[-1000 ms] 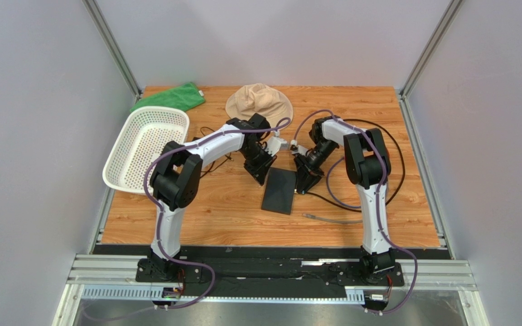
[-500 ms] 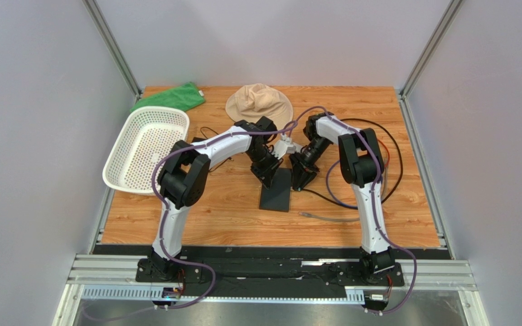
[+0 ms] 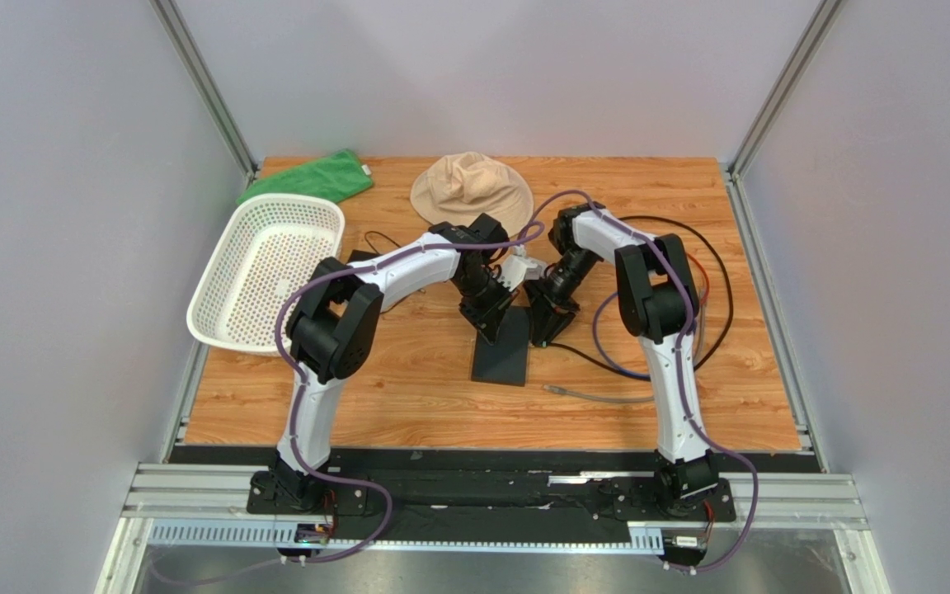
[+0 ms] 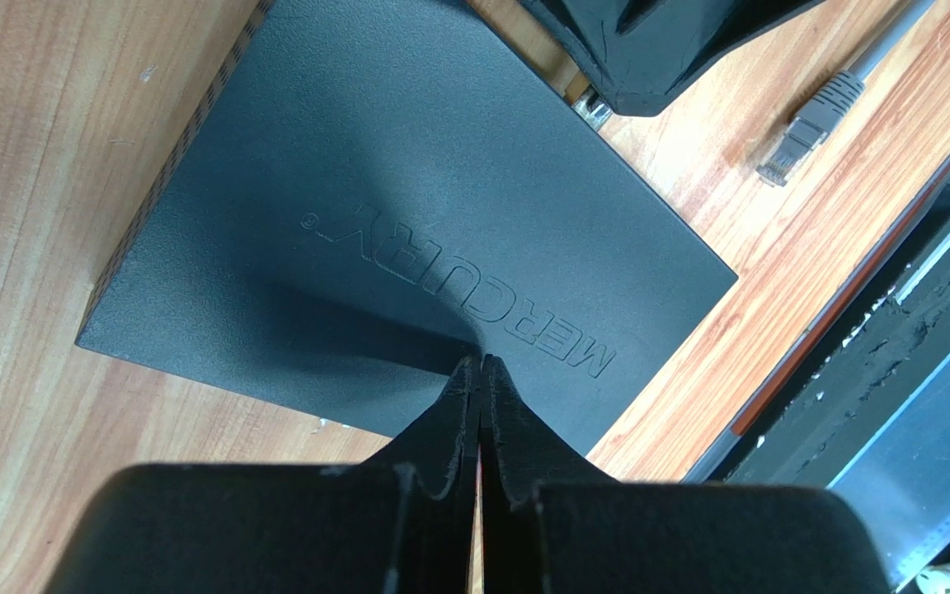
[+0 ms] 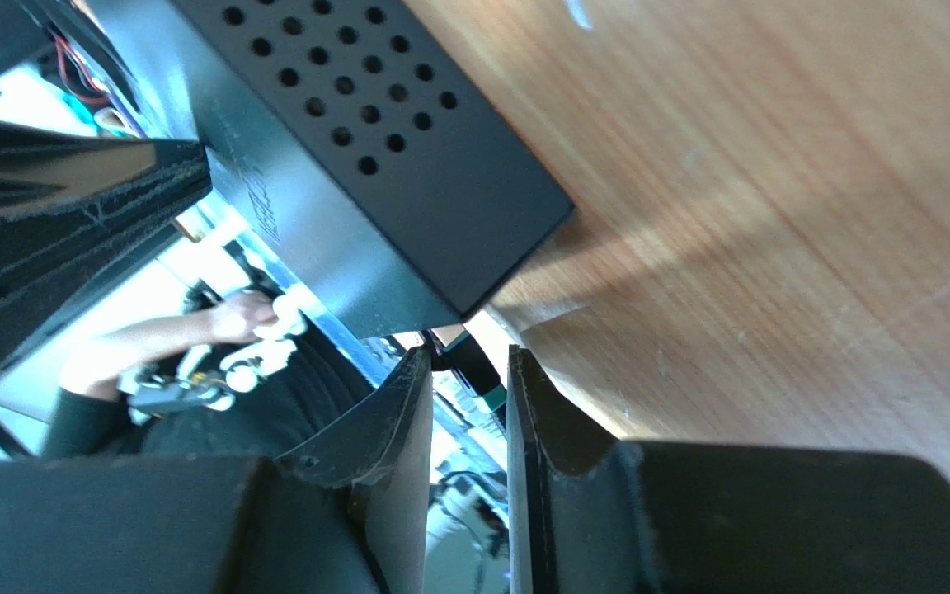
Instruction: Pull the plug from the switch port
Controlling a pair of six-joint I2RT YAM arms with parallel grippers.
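Observation:
The switch is a flat matte-black box lying mid-table. It shows in the left wrist view with raised lettering and in the right wrist view with a perforated side. My left gripper is shut, and its tips press on the switch's top near its edge. My right gripper sits at the middle of the switch's right edge. Its jaws stand a narrow gap apart with a small dark plug between the tips. A bit of that plug shows at the switch edge under the right fingers.
A loose grey cable with a plug lies on the table right of the switch, also in the left wrist view. A black cable loops at the right. A white basket, a green cloth and a tan hat lie at the back.
My left gripper has moved right onto the switch, and the switch has turned to lie straighter. My right gripper has shifted slightly left at the switch's right edge. Little moved in the last half second.

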